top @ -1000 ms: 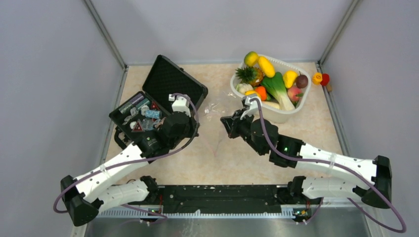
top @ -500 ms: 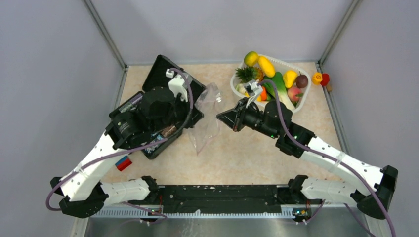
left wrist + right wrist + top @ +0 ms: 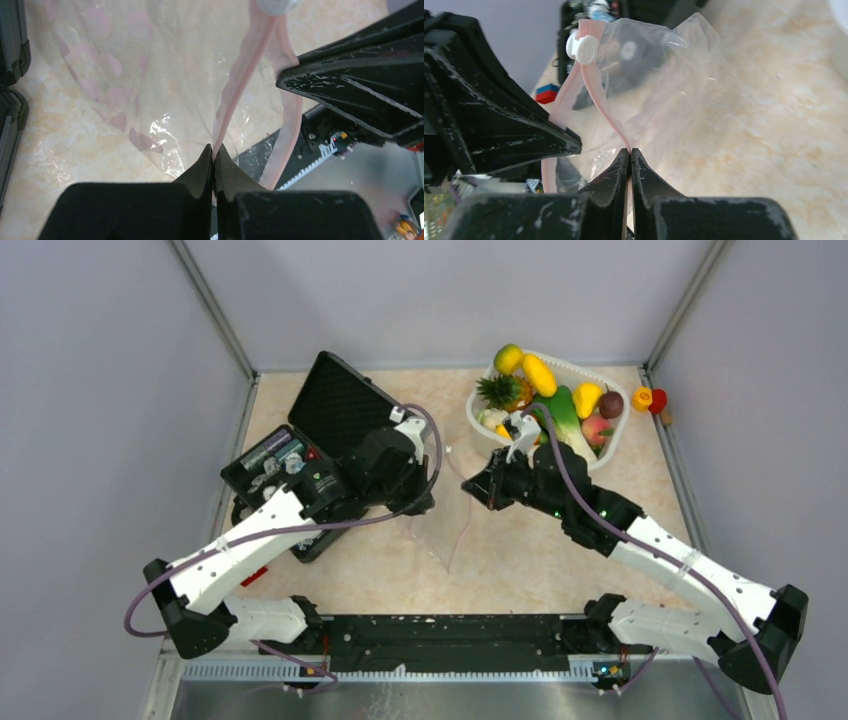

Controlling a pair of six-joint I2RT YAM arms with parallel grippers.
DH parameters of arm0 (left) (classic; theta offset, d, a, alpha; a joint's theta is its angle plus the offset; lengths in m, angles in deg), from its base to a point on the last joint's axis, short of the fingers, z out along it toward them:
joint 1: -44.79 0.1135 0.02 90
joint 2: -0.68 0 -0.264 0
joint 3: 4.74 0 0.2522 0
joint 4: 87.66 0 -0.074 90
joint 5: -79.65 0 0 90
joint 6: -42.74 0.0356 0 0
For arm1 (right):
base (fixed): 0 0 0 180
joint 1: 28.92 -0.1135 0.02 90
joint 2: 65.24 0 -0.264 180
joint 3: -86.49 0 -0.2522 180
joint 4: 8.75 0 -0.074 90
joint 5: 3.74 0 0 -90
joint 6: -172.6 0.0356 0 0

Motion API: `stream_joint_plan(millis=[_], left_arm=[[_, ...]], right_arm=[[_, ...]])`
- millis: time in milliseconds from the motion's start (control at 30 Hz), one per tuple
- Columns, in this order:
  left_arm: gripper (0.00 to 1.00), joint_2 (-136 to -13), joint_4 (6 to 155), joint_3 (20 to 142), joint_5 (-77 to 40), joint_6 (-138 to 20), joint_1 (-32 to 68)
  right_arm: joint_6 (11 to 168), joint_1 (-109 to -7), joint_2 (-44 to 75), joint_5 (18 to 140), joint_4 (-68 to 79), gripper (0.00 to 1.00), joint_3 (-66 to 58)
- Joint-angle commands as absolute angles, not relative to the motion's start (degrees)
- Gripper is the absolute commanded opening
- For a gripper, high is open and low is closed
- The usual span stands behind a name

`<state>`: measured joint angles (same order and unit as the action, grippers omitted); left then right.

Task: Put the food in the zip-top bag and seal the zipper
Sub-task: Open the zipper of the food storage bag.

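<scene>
The clear zip-top bag (image 3: pixel 447 535) hangs off the table between my two grippers, its mouth up. My left gripper (image 3: pixel 429 504) is shut on one side of the pink zipper strip (image 3: pixel 240 75). My right gripper (image 3: pixel 467 486) is shut on the other side of the strip (image 3: pixel 596 100). A white slider (image 3: pixel 581 47) sits at the strip's end. The jaws show closed on the strip in the left wrist view (image 3: pixel 214 150) and in the right wrist view (image 3: pixel 630 150). The food (image 3: pixel 555 405) lies piled in the white tub (image 3: pixel 578 364) at the back right. I see no food in the bag.
An open black case (image 3: pixel 335 415) with small items stands at the left, right behind my left arm. An orange and a red piece (image 3: pixel 650 398) lie outside the tub by the right wall. A red-blue block (image 3: pixel 255 575) lies near the case.
My left arm swung from over the case to the right and nearer. The bag still hangs between both grippers. The right gripper shifted slightly right.
</scene>
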<state>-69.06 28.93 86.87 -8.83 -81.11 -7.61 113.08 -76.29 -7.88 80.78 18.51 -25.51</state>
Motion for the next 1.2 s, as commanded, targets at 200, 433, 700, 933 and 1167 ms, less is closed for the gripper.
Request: stream_joint_plan(millis=[200, 433, 700, 933, 1167], left_arm=[[0.00, -77.42, 41.74, 88.20, -1.54, -82.32, -7.77], [0.00, -79.63, 45.68, 87.79, -0.74, -83.50, -7.62], [0.00, -81.52, 46.21, 87.90, -2.21, -83.20, -7.56], [0.06, -80.36, 45.88, 86.53, -1.88, -81.84, -7.58], [0.27, -80.91, 46.70, 84.80, -4.02, -80.83, -7.60]], right_arm=[[113.31, -76.29, -7.50, 92.41, 22.89, 0.35, -26.68], [115.30, -77.64, -9.28, 96.04, 21.03, 0.51, -30.89], [120.45, -78.92, -8.77, 96.66, 7.65, 0.44, -36.91], [121.45, -79.38, -8.38, 104.25, 6.59, 0.00, -38.79], [122.76, -79.41, -10.18, 100.01, 2.67, 0.00, -39.72]])
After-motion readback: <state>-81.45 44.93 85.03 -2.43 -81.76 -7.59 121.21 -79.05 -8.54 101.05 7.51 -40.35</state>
